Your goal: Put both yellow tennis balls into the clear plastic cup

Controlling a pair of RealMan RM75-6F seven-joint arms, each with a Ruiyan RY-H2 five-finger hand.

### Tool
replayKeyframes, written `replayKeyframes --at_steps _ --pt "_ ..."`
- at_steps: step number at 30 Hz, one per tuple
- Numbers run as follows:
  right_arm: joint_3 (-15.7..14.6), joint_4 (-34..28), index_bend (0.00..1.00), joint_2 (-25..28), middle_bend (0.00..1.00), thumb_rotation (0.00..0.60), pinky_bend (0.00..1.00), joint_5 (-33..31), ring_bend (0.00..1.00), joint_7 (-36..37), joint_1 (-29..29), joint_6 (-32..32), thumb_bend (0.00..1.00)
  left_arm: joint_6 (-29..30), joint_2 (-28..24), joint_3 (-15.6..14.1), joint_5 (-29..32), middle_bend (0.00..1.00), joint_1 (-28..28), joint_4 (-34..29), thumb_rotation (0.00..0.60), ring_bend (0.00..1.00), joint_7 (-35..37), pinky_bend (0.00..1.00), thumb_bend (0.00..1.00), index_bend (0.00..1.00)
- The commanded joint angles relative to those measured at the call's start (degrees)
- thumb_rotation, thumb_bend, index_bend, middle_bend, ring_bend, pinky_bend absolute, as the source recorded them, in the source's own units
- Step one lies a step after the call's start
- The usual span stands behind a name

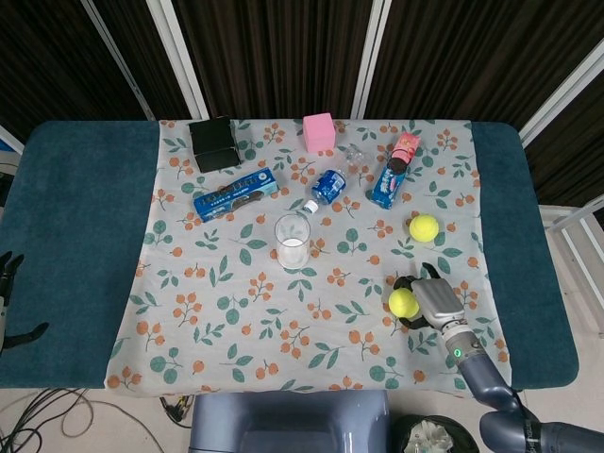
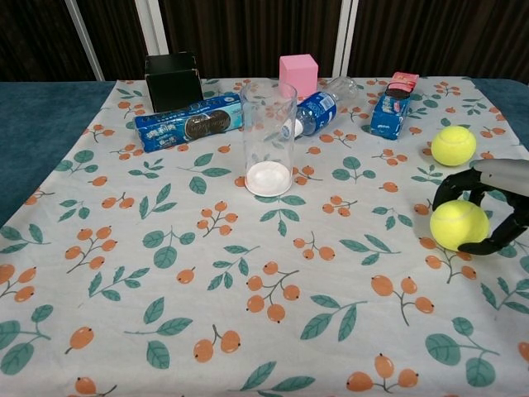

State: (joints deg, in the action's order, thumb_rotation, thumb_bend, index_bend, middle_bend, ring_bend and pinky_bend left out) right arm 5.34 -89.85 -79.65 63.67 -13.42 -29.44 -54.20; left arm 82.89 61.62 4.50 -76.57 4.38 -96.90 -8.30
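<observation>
The clear plastic cup point(image 1: 292, 241) point(image 2: 269, 136) stands upright near the middle of the floral cloth, with nothing but its white base showing inside. My right hand point(image 1: 429, 302) point(image 2: 496, 211) has its dark fingers curled round one yellow tennis ball point(image 1: 404, 302) point(image 2: 459, 225), low over the cloth to the right of the cup and nearer me. Farther back on the right, the second yellow tennis ball point(image 1: 424, 226) point(image 2: 454, 145) lies free. Only the head view shows my left hand point(image 1: 11, 302), at the far left edge above the table; its fingers are apart and it holds nothing.
Behind the cup lie a blue cookie packet point(image 1: 235, 193) point(image 2: 188, 121), a tipped water bottle point(image 1: 330, 184) point(image 2: 318, 107), a second cookie packet point(image 1: 394, 172) point(image 2: 391, 107), a pink cube point(image 1: 319, 132) point(image 2: 298, 74) and a black box point(image 1: 213, 143) point(image 2: 173, 80).
</observation>
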Motion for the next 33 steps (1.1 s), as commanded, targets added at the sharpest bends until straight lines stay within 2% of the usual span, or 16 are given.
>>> replayKeyframes --at_steps 1,7,11,15,21,27,33 --pt "-0.08 0.14 0.45 -0.18 0.45 0.600 0.07 -0.16 0.54 0.12 -0.06 0.19 0.40 -0.04 -0.07 -0.01 0.04 0.00 0.00 -0.07 0.600 0.00 0.08 0.00 0.02 0.00" --pt "0.56 -0.14 0.50 -0.10 0.49 0.600 0.09 0.40 0.58 1.64 0.04 -0.49 0.42 -0.29 -0.47 -0.10 0.09 0.00 -0.04 -0.42 0.600 0.00 0.58 0.00 0.02 0.00" --pt "2.36 -1.46 0.50 1.60 0.49 0.600 0.09 0.97 0.58 2.72 -0.45 -1.38 0.42 -0.12 -0.66 -0.01 0.16 0.00 -0.14 -0.52 0.600 0.00 0.98 0.00 0.02 0.00" --pt "5.66 -3.50 0.50 5.33 0.49 0.600 0.09 0.52 0.58 1.96 -2.26 -1.73 0.42 -0.07 -0.78 -0.04 0.09 0.00 -0.21 -0.59 0.600 0.00 1.31 0.00 0.02 0.00" --pt "12.31 -4.97 0.50 11.09 0.49 0.600 0.09 -4.70 0.58 0.67 -7.35 1.33 0.42 -0.11 -0.84 -0.15 -0.11 0.00 -0.20 -0.67 0.600 0.00 1.44 0.00 0.02 0.00" --pt "17.61 -4.12 0.50 12.42 0.49 0.600 0.09 -11.01 0.56 -0.07 -13.30 4.53 0.42 -0.24 -0.87 -0.11 -0.03 0.00 -0.15 -0.61 0.600 0.00 1.69 0.00 0.02 0.00" --pt "19.85 -2.28 0.50 11.26 0.49 0.600 0.09 -16.67 0.56 -1.49 -19.45 7.65 0.42 -0.25 -0.91 0.01 0.20 0.00 -0.15 -0.51 0.600 0.00 1.88 0.00 0.02 0.00"
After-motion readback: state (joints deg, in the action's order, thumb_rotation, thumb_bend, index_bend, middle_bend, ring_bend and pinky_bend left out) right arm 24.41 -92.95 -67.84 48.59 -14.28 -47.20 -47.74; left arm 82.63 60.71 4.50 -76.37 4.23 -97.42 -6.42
